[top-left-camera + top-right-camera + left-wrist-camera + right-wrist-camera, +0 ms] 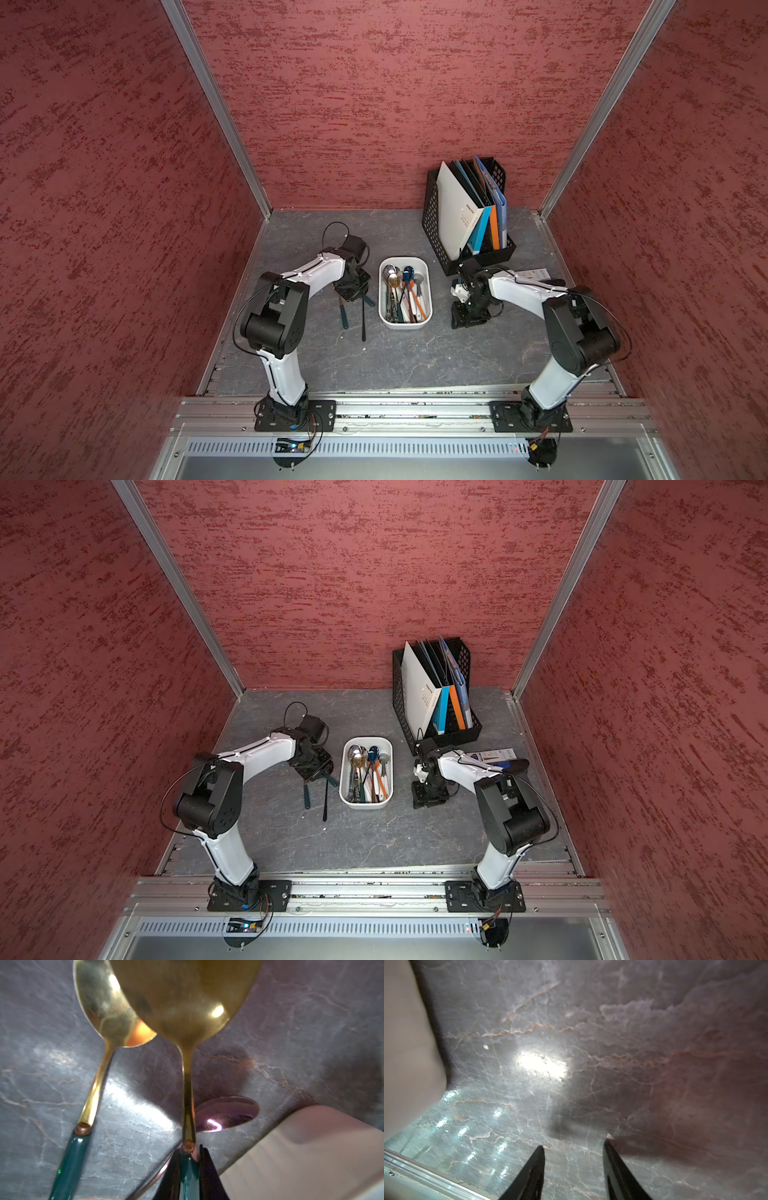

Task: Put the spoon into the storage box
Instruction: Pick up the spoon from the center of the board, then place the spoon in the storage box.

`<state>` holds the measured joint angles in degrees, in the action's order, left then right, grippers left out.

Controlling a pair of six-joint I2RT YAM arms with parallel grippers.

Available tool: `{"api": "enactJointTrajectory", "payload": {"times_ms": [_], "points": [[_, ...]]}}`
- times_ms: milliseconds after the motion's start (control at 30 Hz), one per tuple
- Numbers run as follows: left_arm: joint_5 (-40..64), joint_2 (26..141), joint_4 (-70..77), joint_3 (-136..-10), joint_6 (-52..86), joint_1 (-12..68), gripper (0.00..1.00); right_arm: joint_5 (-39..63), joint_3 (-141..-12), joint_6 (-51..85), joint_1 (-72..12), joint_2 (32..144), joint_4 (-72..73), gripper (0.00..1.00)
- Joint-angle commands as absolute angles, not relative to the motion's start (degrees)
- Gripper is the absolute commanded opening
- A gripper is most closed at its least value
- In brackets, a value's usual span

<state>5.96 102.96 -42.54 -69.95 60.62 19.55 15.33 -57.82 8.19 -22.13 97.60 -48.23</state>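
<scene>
- Currently your left fingers are pinched narrow on the teal handle of the spoon, just below its copper collar. Its gold bowl points away from the wrist camera.
- From that close, blurred view you probably cannot judge whether the spoon's bowl is clear of the table or resting on it.
- You have a second gold spoon, also teal-handled, lying on the table just beside the held one. Their bowls overlap in the left wrist view.
- A dark spoon lies on the other side of the held handle, between it and the storage box.
- In both top views the storage box stands on the table between your two arms, crowded with cutlery. The left fingers are just beside its wall, so the spoon is outside the box.
- Your right fingers stand apart with nothing between them, pointing down at bare table on the box's other side.
- Behind the right arm, a black file rack holds upright folders.
</scene>
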Motion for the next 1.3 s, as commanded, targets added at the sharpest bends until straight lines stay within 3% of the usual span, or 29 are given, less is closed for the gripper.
{"api": "enactJointTrajectory", "payload": {"times_ms": [0, 300, 467, 833, 1267], "points": [[5.7, 99.3, -42.9, -69.3, 57.6, 19.2, 0.13, 14.8, -59.1, 9.4, -21.7, 94.7, -48.4, 0.48], [8.3, 90.9, -46.6, -69.8, 46.7, 19.6, 0.13, 14.1, -58.2, 11.5, -21.8, 90.5, -49.6, 0.48], [7.7, 89.8, -49.3, -72.4, 41.2, 24.4, 0.13, 12.8, -59.5, 11.9, -21.8, 89.2, -51.5, 0.48], [13.4, 98.8, -52.2, -80.5, 31.8, 34.4, 0.13, 13.1, -64.1, 17.4, -22.5, 85.3, -50.4, 0.48], [14.4, 111.5, -54.3, -87.7, 26.4, 36.7, 0.13, 11.6, -64.8, 24.7, -25.7, 85.2, -40.2, 0.48]]}}
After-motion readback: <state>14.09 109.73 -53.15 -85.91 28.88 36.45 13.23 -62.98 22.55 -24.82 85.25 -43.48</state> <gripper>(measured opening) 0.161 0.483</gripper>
